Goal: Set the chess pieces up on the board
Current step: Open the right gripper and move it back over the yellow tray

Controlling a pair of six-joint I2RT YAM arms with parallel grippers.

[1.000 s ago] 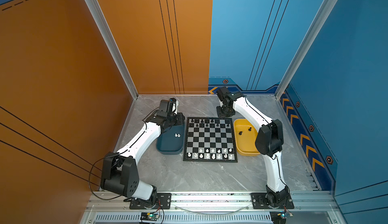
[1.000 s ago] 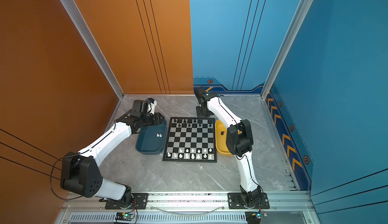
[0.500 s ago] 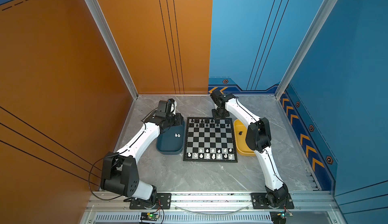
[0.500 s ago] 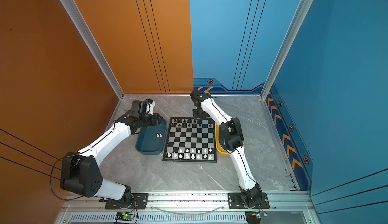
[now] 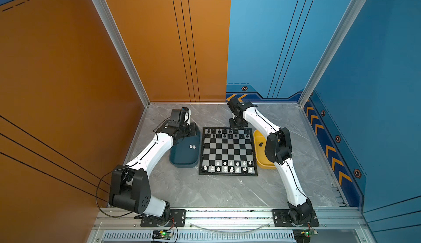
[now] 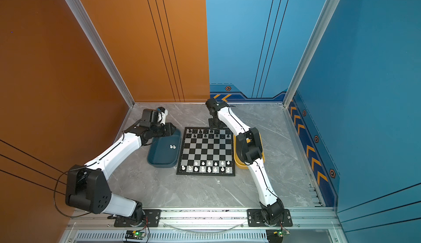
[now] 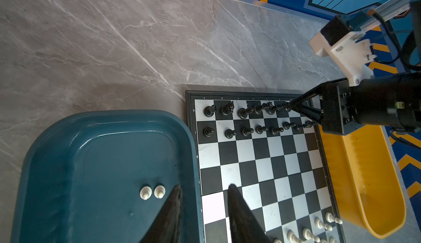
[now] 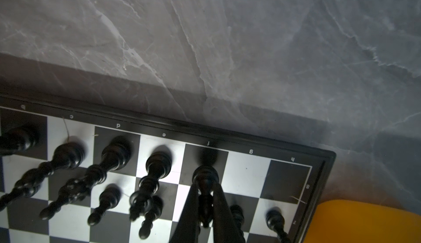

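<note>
R claw [image 8: 205, 191] clamped on black piece [image 8: 205, 176], L claw [image 7: 204, 186] part-open, empty, yellow tray [image 5: 259, 153] partly hidden

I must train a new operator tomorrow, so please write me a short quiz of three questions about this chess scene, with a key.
1. True or false: the dark blue tray holds two white pieces.
2. What does the right tool grip over the board?
A) a white piece
B) a black piece
C) nothing
3. Fill in: the left tool hangs with its jaws apart and holds ____.

Key: 1 true; 2 B; 3 nothing.
</note>
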